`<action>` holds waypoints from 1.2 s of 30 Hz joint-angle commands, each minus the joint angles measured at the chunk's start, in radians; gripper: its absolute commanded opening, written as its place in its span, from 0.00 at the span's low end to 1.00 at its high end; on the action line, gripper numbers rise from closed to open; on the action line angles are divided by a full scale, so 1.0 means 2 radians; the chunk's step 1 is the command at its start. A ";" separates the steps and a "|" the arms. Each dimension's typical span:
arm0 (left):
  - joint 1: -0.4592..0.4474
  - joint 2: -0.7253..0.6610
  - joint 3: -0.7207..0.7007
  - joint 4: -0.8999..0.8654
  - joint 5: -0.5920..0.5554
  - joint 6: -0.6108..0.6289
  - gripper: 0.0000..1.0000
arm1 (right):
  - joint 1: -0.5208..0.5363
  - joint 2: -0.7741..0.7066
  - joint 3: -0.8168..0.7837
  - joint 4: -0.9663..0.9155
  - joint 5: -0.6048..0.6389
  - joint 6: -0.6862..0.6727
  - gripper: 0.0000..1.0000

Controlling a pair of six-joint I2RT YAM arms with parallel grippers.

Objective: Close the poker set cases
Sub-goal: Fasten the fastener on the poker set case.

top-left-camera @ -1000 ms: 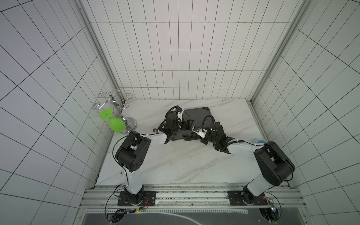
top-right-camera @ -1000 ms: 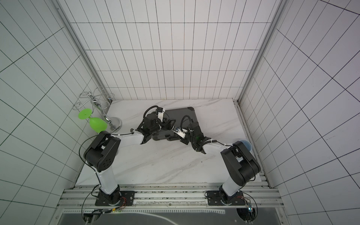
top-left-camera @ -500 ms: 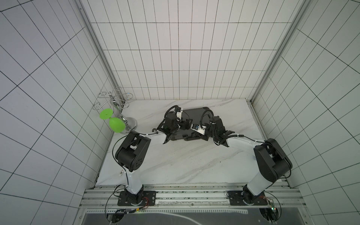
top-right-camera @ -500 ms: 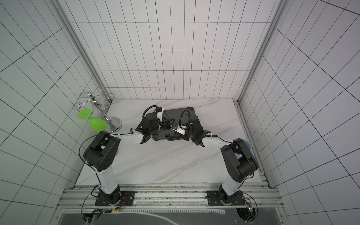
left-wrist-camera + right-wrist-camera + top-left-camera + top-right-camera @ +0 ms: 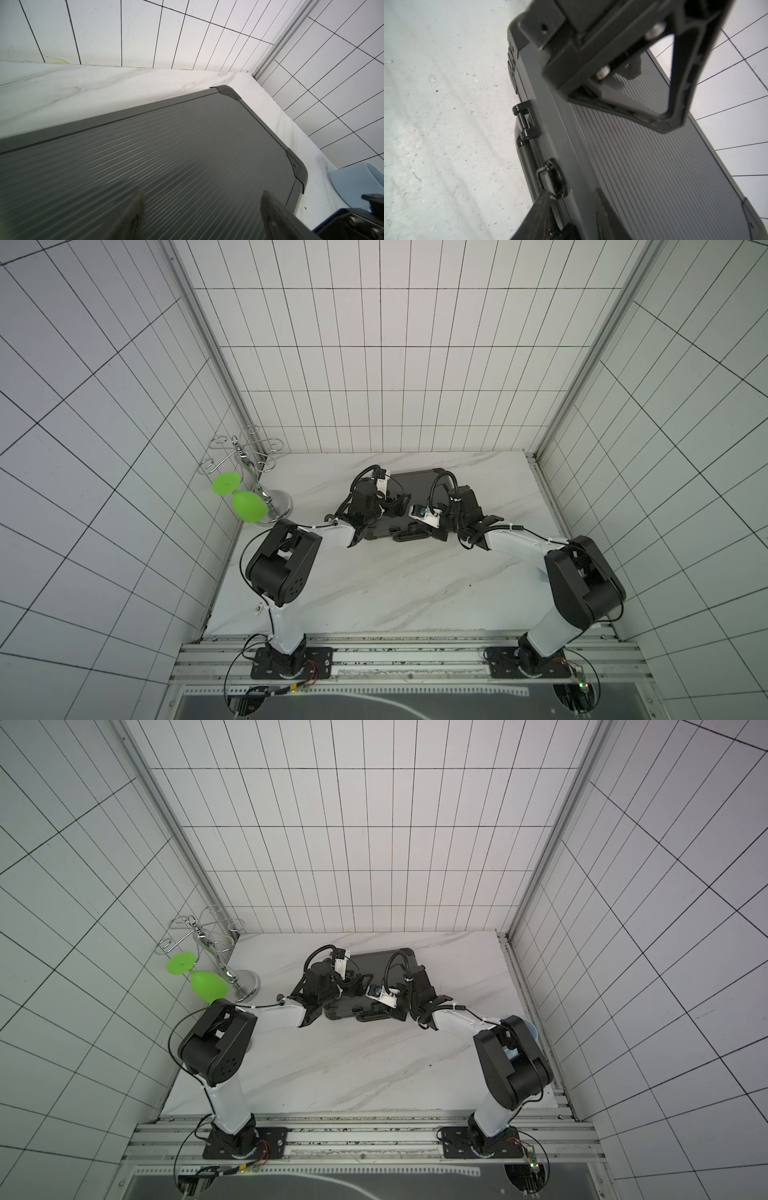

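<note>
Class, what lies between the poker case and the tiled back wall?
Only bare marble tabletop, shown in the left wrist view from the far edge of the poker case to the back wall.

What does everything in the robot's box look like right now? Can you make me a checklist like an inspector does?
Surface: white marbled tabletop, a few dark specks.
Job's things: grey ribbed poker set case, lid down; black handle and latch on its front.
Clutter: green glass hanging from a chrome rack; light blue dish at the table's edge, partly hidden.
Grippers: left gripper open over the lid; right gripper straddles the front rim by the latch, pinch unclear.
Cables: black cables loop above both wrists.
Surroundings: white tiled walls; metal rail at the front.
</note>
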State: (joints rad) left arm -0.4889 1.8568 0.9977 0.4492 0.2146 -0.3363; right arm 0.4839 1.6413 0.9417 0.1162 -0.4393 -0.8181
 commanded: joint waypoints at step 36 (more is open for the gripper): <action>0.010 0.036 -0.036 -0.120 -0.006 -0.024 0.87 | -0.026 0.072 0.121 -0.032 -0.011 -0.018 0.50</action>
State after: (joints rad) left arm -0.4889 1.8568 0.9970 0.4519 0.2146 -0.3363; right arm 0.4671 1.7447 1.0595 0.0555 -0.4850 -0.8547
